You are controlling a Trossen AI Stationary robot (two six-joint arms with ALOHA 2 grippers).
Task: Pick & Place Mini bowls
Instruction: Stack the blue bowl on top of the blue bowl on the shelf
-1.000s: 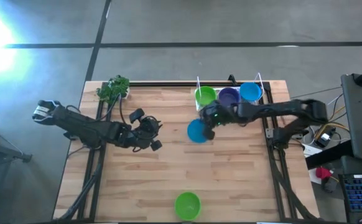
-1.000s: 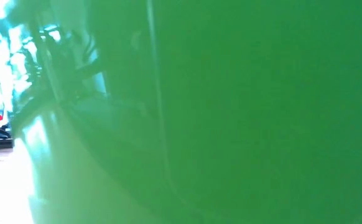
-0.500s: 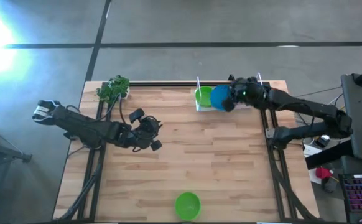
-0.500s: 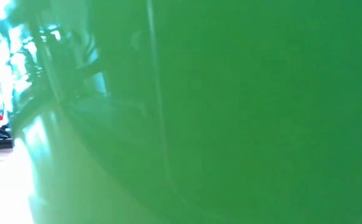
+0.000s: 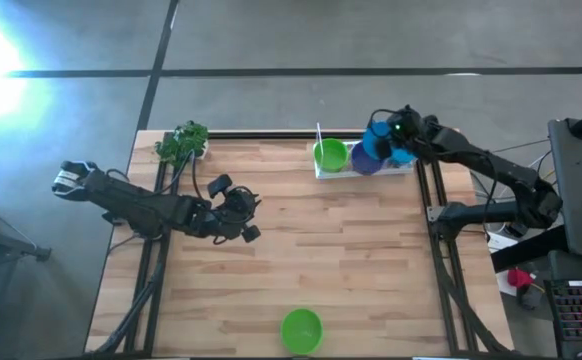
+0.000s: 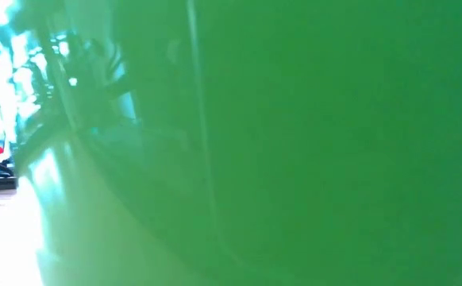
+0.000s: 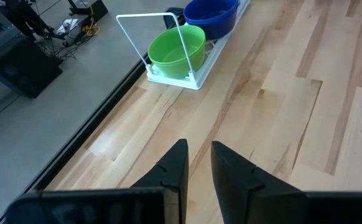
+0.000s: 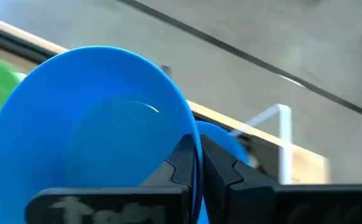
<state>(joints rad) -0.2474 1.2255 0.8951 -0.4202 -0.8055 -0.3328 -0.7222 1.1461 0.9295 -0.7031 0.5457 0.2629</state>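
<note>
Mini bowls: one blue bowl (image 8: 94, 130) is held by the right gripper (image 8: 196, 163) at the table's far right corner, over the white wire rack (image 5: 321, 172). Fingers pinched tight on the bowl's rim, one inside, one outside; the bowl is tilted on edge, its smooth glossy plastic hollow facing the wrist cam. Another blue bowl (image 8: 221, 138) sits just to the right of it in the rack, w/ a purple bowl (image 5: 361, 165) and a green bowl (image 5: 330, 154) alongside, the green one at the rack's left end. A separate green bowl (image 5: 301, 329) stands alone at the near table edge, well apart; it fills the low view w/ shiny green.

Left gripper (image 7: 197, 163) hangs over the table's left-centre, fingers nearly together w/ a thin gap, holding nothing. Table (image 5: 371, 270) is pale wood planks. Leafy toy plant (image 5: 182, 142) at the far left corner.
</note>
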